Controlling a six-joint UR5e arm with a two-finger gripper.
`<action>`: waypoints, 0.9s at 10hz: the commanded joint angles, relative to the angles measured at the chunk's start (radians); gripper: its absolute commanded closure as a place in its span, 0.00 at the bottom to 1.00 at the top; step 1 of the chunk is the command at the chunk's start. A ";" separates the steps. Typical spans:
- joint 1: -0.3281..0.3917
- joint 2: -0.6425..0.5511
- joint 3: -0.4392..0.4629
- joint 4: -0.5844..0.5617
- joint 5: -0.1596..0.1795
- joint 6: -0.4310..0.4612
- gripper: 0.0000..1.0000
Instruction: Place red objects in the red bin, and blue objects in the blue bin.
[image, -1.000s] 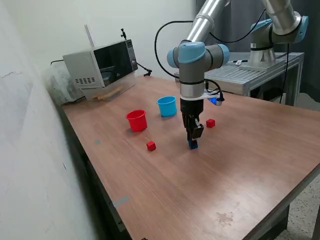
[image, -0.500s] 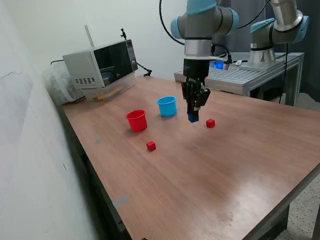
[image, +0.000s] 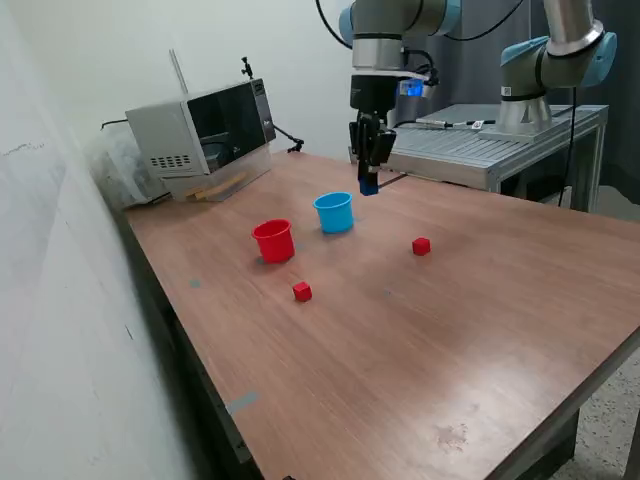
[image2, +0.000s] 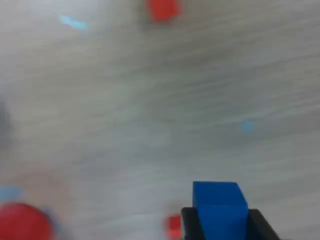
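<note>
A dark blue cube (image: 369, 186) (image2: 219, 207) hangs in the air with my gripper (image: 369, 178) (image2: 220, 222) shut on it, high above the table and a little to the exterior view's right of the light blue cup (image: 334, 212). The red cup (image: 273, 240) stands on the table to the exterior view's left of the blue cup. One red cube (image: 302, 291) lies in front of the red cup. A second red cube (image: 421, 245) lies further to the exterior view's right. The blurred wrist view shows a red cube (image2: 163, 8), another red cube (image2: 173, 226) and the red cup (image2: 22, 222).
A microwave (image: 201, 128) sits at the table's back corner on the exterior view's left. A grey metal bench (image: 480, 145) with a second arm's base (image: 525, 105) stands behind the table (image: 470, 330). A white wall runs along the exterior view's left.
My gripper has lifted the blue cube off the table and carried it up and back, toward the blue cup. The cups and red cubes have not moved.
</note>
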 joint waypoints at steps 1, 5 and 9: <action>-0.136 -0.043 0.080 0.013 -0.002 -0.020 1.00; -0.298 -0.058 0.168 0.020 -0.005 -0.069 1.00; -0.350 -0.060 0.194 0.018 -0.004 -0.094 1.00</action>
